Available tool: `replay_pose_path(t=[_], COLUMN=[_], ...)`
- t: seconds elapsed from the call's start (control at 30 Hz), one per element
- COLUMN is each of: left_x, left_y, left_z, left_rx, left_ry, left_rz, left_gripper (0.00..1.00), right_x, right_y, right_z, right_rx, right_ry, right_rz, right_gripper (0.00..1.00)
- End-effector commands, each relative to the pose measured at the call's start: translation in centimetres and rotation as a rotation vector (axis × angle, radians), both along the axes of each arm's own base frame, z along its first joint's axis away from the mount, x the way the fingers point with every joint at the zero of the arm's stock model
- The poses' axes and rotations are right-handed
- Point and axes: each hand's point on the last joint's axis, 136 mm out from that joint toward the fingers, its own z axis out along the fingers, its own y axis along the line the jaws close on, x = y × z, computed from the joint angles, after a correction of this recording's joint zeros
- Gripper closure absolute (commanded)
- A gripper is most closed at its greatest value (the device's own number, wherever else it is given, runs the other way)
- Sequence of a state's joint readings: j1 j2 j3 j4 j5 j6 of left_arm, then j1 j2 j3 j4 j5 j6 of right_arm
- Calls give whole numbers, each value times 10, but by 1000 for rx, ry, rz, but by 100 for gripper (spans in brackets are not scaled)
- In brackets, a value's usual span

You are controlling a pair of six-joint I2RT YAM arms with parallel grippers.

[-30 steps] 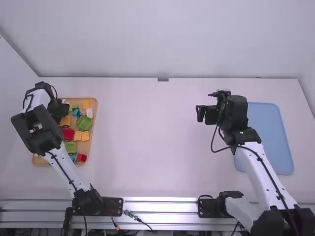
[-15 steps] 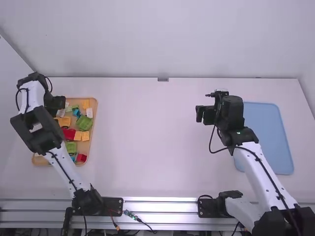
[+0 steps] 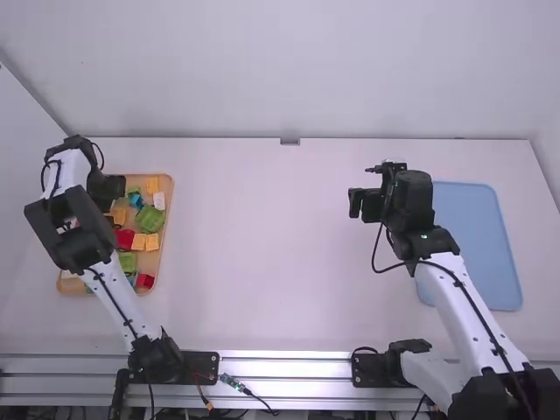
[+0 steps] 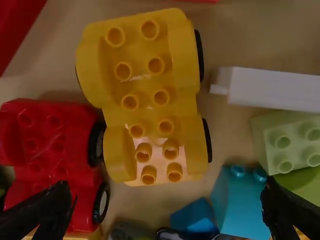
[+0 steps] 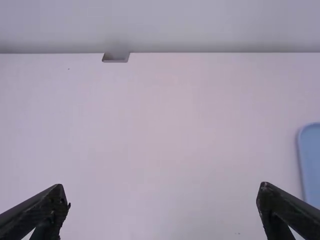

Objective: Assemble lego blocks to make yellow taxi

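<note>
Yellow plastic car base, round-studded, black-wheeled, lies in tan tray, in front of left gripper, fingers spread. Red car base beside it. Right gripper, open, well right of tray.

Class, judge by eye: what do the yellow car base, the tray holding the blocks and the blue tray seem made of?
Yellow car base: moulded plastic, smooth with soft sheen; crisp hollow studs suggest it.
Block tray: tan, rounded rim; perhaps wood or plastic, grain too small to tell.
Blue tray: probably matt plastic, given its even colour and rounded corners.
</note>
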State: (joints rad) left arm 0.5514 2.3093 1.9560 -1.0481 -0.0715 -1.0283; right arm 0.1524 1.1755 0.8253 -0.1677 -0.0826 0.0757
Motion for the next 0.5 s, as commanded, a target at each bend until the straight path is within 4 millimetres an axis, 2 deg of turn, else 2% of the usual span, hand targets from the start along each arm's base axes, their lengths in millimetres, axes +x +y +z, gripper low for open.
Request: replay_pose_path(t=[0.0,0.23,0.47], left_x=[-6,-5,-13], left_y=[-4,-3,2], left_z=[-12,-13,-17], left_rx=[-20,-15,22], left_ry=[31,25,59], left_rz=[3,4,44], left_gripper=[7,7,6], right_x=[8,8,8], right_y=[0,-1,-1], right_z=[15,15,15], right_rx=[1,1,1], right_ry=[-33,-33,-32], right_rz=[-5,-6,-6], right_gripper=[1,1,1])
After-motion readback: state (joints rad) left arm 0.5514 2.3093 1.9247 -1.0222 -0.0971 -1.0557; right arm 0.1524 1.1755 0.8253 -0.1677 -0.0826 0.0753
